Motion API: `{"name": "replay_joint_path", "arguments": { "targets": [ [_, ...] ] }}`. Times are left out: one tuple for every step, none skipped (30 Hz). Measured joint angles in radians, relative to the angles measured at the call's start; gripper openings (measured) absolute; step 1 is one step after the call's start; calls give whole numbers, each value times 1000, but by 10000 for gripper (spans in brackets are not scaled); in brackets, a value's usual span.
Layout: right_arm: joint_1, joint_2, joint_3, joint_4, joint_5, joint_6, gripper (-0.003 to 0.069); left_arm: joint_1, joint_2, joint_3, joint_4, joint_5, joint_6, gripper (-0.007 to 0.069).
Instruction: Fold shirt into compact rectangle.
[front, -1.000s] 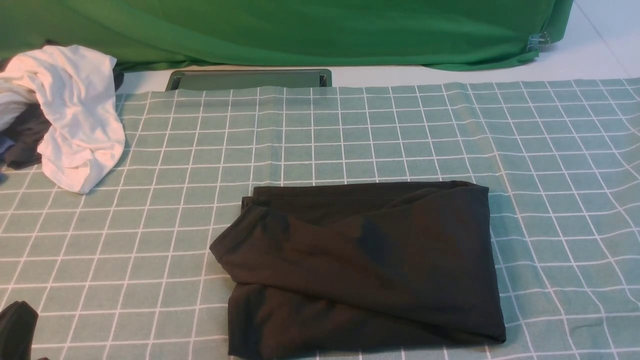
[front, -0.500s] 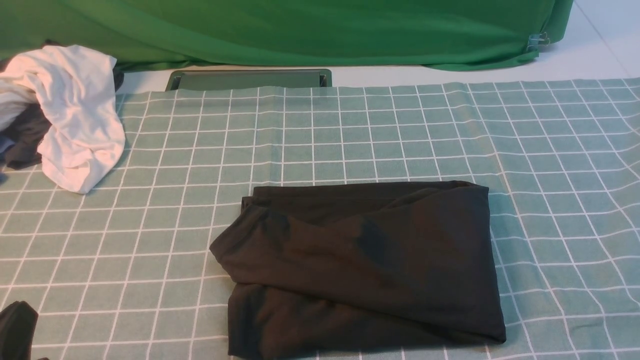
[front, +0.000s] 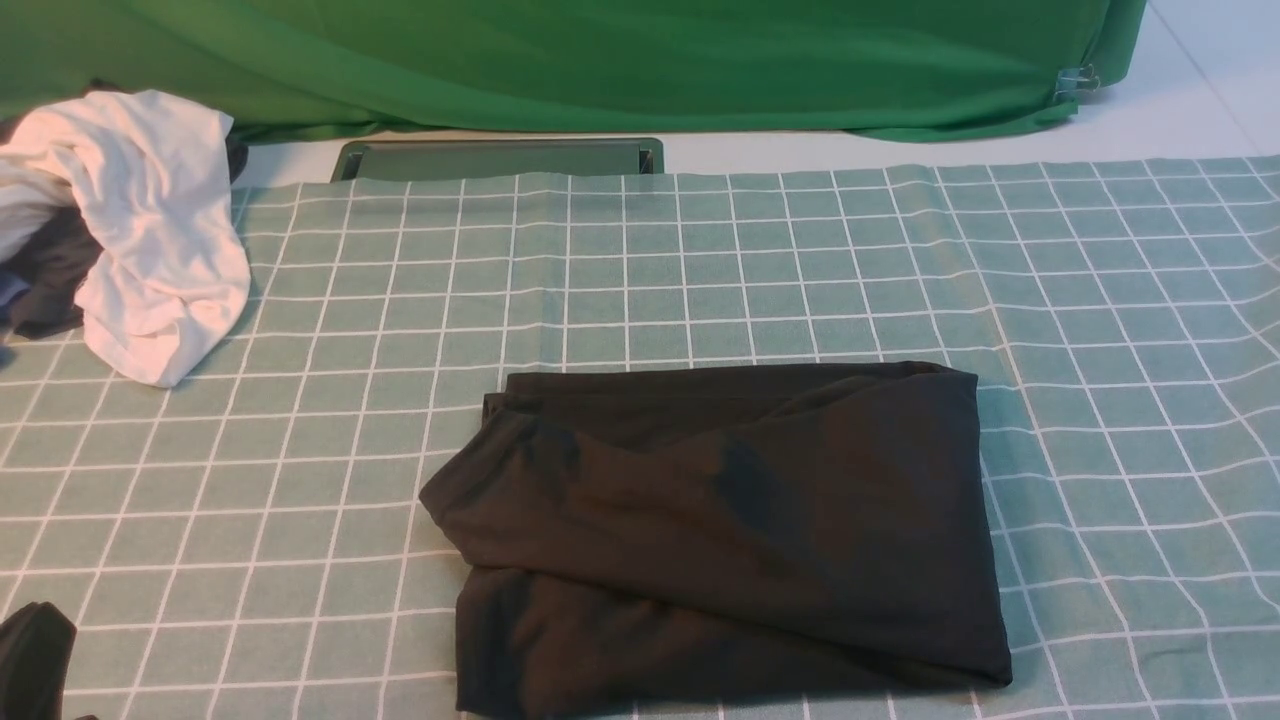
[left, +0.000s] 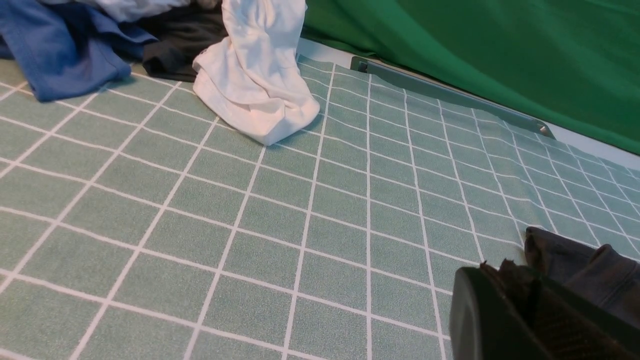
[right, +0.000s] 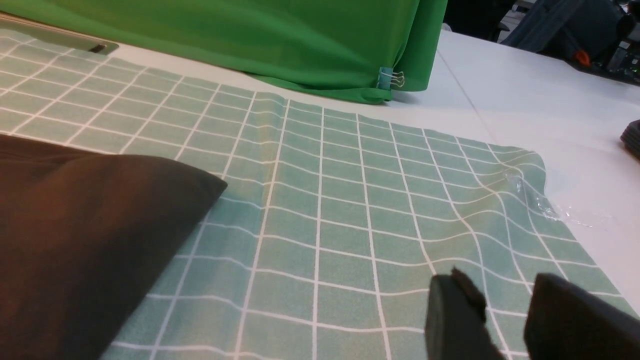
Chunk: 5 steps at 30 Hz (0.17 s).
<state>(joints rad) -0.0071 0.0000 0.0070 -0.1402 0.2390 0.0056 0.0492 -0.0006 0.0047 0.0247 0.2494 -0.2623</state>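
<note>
Covering white table (right: 525, 100) — green checked cloth (front: 760, 270)

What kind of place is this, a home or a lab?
Probably a lab or recording setup, not a home: a green backdrop clipped behind a white table, a checked cloth, and a clothes pile.

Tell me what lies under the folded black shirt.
The shirt lies on the green checked tablecloth, which shows on all its visible sides. Whether anything else is beneath it cannot be seen, because the shirt covers that area.
</note>
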Motion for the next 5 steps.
{"name": "replay_joint_path", "arguments": {
  "targets": [
    [0,0,0,0,0,0,242,0,0,0,0,0,0,17],
    [0,0,0,0,0,0,241,0,0,0,0,0,0,17],
    [0,0,0,0,0,0,242,0,0,0,0,0,0,17],
    [0,0,0,0,0,0,241,0,0,0,0,0,0,17],
    [0,0,0,0,0,0,240,0,0,0,0,0,0,17]
  ]
}}
